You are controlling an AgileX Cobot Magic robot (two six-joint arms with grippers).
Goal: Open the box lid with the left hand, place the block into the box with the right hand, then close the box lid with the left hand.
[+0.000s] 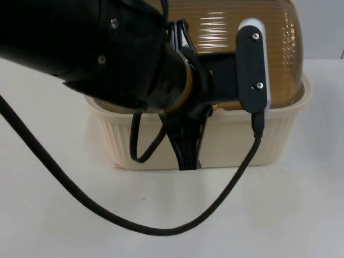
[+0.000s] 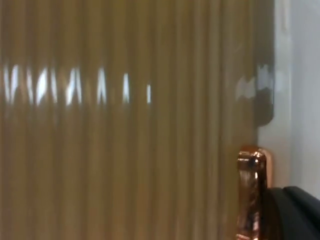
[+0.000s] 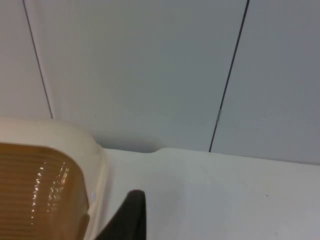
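Note:
A cream ribbed box stands mid-table with an amber, ribbed, see-through lid on top. My left arm reaches across it, and my left gripper hangs over the box's front wall. In the left wrist view the amber lid is very close, with a copper-coloured handle on it right beside my left gripper. My right gripper waits beside the box's cream rim and the lid, off the table surface.
White table top spreads in front of the box and to both sides. A grey partition wall with vertical seams closes the table's far end behind the box.

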